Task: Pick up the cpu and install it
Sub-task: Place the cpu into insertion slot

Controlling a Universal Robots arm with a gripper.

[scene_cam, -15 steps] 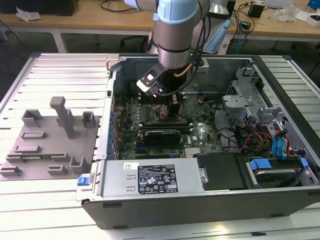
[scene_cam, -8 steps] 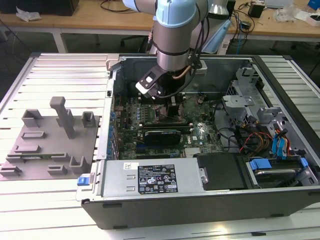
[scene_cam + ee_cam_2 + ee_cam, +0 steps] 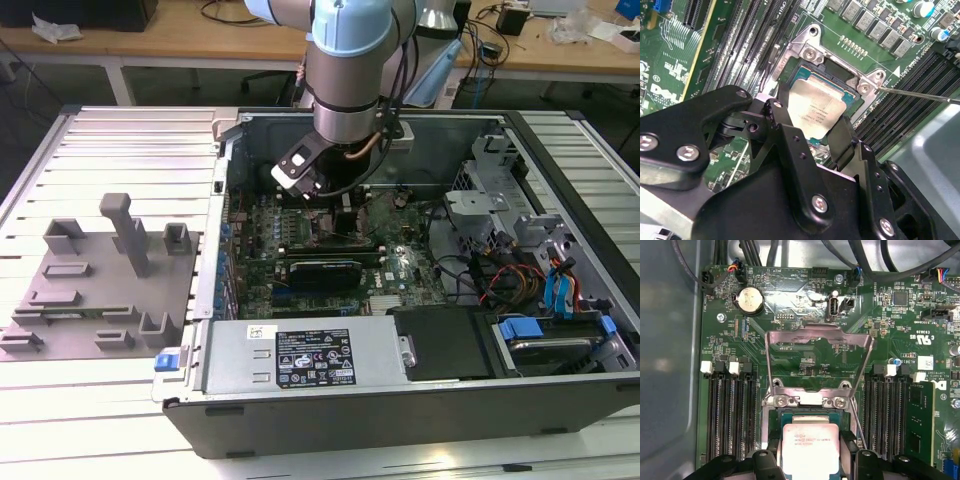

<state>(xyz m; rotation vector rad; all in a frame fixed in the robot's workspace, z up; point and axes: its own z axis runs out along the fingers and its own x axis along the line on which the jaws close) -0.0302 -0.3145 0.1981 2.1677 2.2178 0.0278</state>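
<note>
fixture tray (image 3: pixel 95 300): grey, sitting by the left edge of the slatted table (image 3: pixel 120 420) in the exterior view, well apart from the action.
computer case (image 3: pixel 400 415): open, just beside the tray, with the power supply (image 3: pixel 310 358) along its near edge.
arm (image 3: pixel 350 70): reaching straight down into the case, over the far part of the motherboard (image 3: pixel 400 265).
gripper (image 3: pixel 809 116): in both wrist views the black fingers (image 3: pixel 777 117) are drawn in against two opposite edges of the chip, and they've got it!
cpu (image 3: pixel 817 107): silver top up, between the fingers, right at the socket (image 3: pixel 837 75); seated or just above it, I cannot tell.
load plate (image 3: pixel 820 352): swung up open, beside the chip.
drive bays (image 3: pixel 560 290): blue tabs, at the case's edge on the exterior view's right.
</note>
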